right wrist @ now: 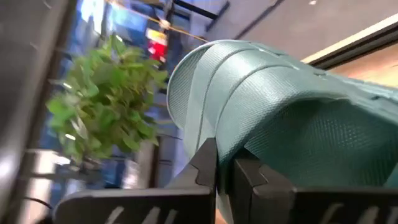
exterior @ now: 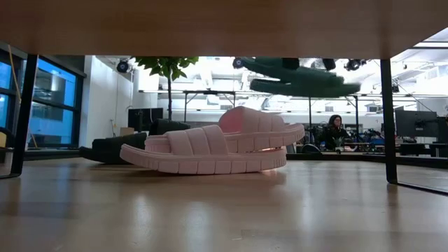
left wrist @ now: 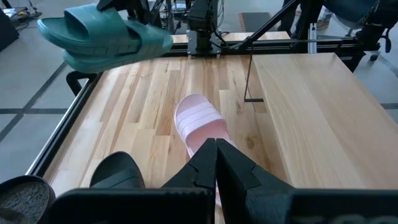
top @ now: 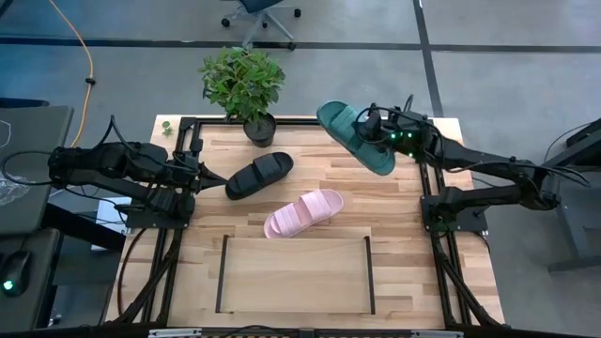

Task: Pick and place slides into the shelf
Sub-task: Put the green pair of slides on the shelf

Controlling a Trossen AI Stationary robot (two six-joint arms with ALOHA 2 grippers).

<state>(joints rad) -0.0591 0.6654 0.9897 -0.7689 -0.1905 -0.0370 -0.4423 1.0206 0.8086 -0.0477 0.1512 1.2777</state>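
The right gripper (top: 376, 125) grips the teal-green slide (top: 355, 137) aloft over the tabletop's (top: 404, 207) far right corner, well apart from the shelf (top: 294, 274). Light, flexible rubber; the strap edge suits pinching. The left gripper (top: 211, 176) waits clenched, empty.

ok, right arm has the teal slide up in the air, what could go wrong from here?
1. The right gripper pinches the teal slide only at one edge, so it may slip or swing loose in transit.
2. The pink slide lies between it and the shelf; a low carry could clip it.
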